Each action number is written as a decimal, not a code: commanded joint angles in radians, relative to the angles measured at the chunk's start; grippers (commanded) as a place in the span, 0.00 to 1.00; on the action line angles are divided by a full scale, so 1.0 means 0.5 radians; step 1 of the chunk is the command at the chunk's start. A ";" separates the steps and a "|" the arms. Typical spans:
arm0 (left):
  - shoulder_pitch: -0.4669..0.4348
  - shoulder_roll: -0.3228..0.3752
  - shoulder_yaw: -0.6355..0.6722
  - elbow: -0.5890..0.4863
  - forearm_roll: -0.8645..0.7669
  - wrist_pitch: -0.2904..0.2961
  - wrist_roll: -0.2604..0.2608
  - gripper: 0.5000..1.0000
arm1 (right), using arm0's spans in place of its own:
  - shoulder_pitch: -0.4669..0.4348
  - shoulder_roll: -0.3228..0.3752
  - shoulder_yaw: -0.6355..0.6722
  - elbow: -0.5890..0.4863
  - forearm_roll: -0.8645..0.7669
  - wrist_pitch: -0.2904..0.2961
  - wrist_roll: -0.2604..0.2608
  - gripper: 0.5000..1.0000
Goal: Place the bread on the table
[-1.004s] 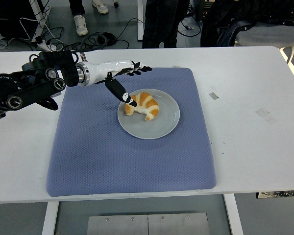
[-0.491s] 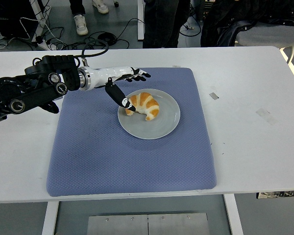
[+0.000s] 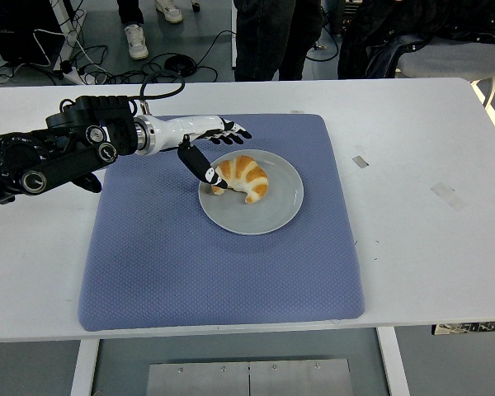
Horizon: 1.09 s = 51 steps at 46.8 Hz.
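With the bread (image 3: 242,176) resting on the grey plate (image 3: 268,216) on the blue mat (image 3: 190,256) mid-counter (image 3: 429,247), the left hand (image 3: 210,142) reaches it with fingers (image 3: 231,130) released and the thumb touching its left end, so a shallow pinch could let it roll away or drag the plate.

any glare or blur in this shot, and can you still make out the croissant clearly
Head view: even, soft overhead light, only a faint shadow under the plate; no strong glare on the white table; croissant sharp, left hand also in focus with no motion blur.
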 commanded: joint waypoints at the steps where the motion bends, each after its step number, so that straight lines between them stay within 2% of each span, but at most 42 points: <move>1: 0.003 -0.009 0.000 0.002 0.006 0.000 -0.001 0.80 | 0.000 0.000 0.000 0.000 0.000 0.000 0.000 1.00; 37: 0.012 -0.064 0.095 0.039 0.052 0.018 -0.001 0.80 | 0.000 0.000 0.000 0.000 0.000 0.000 0.000 1.00; 51: 0.006 -0.061 0.095 0.036 0.092 0.037 -0.001 0.62 | 0.000 0.000 0.000 0.000 0.000 0.000 0.000 1.00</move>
